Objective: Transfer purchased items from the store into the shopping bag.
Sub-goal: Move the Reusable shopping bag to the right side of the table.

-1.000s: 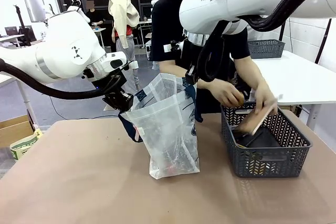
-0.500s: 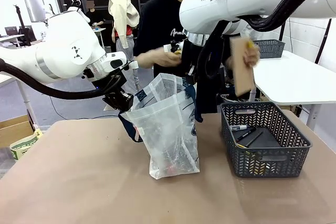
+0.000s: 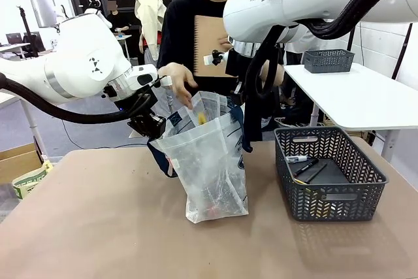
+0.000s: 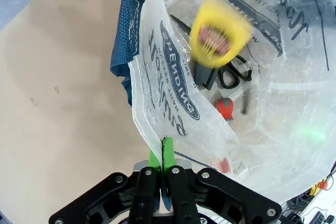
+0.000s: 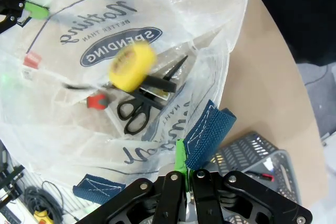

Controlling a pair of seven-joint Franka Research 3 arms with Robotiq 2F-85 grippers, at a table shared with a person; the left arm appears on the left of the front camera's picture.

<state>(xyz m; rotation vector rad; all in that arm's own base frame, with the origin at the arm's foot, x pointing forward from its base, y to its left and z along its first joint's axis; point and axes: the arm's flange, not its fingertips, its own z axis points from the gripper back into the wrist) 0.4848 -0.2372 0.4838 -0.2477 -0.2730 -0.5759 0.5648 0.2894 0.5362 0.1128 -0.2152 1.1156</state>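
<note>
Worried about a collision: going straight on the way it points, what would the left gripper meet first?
The left gripper, shut on the rim of the shopping bag, would probably meet its printed wall first.

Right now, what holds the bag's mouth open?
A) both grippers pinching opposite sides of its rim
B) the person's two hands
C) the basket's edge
A: the left gripper is shut on one side of the rim of the bag, and the right gripper is shut on the opposite side.
</note>
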